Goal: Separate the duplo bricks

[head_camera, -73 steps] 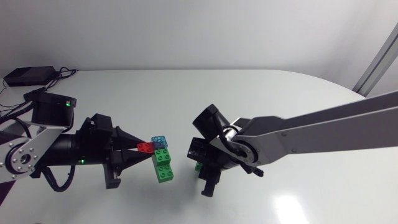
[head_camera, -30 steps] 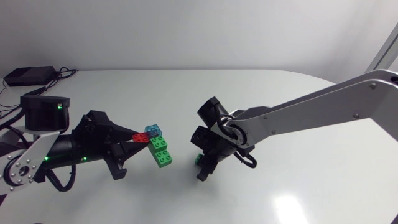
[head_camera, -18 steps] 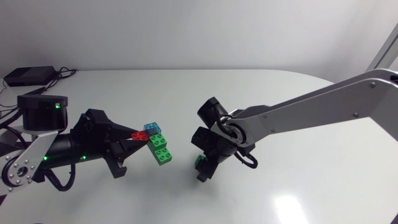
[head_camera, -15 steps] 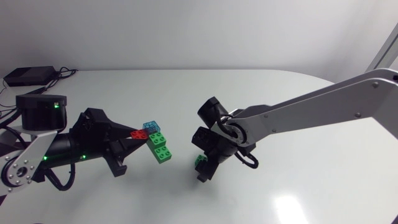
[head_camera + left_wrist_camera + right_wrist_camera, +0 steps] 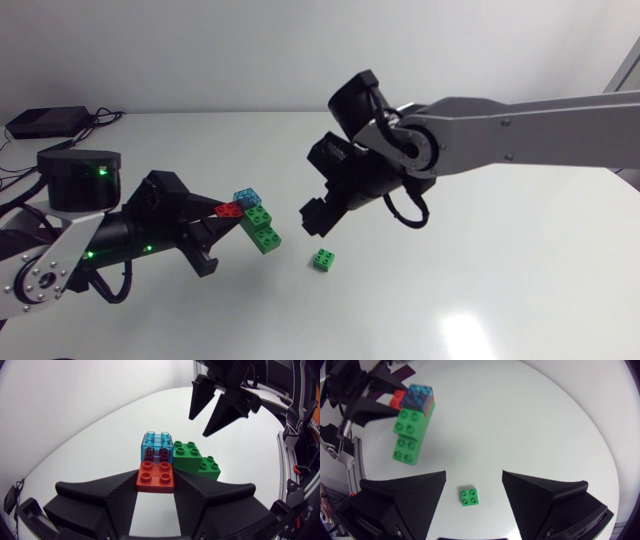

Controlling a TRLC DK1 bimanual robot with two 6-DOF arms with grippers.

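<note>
Brick stack [image 5: 256, 220] juts ahead of the left gripper [image 5: 224, 216], whose jaws pinch its red brick [image 5: 155, 476]; the small green brick [image 5: 469, 496] lies under the right gripper [image 5: 473, 477], its jaws spread wide

Materials and finish
Glossy plastic throughout: red plate [image 5: 155, 476], blue brick [image 5: 157, 447] translucent, green stack [image 5: 197, 459] and loose green brick [image 5: 322, 260] opaque. Smooth white desk [image 5: 480, 300], slight sheen with glare. Matt black, finely ribbed left hand [image 5: 156, 480] and right hand [image 5: 473, 477]. Smooth satin silver-grey right arm link [image 5: 540, 125].
</note>
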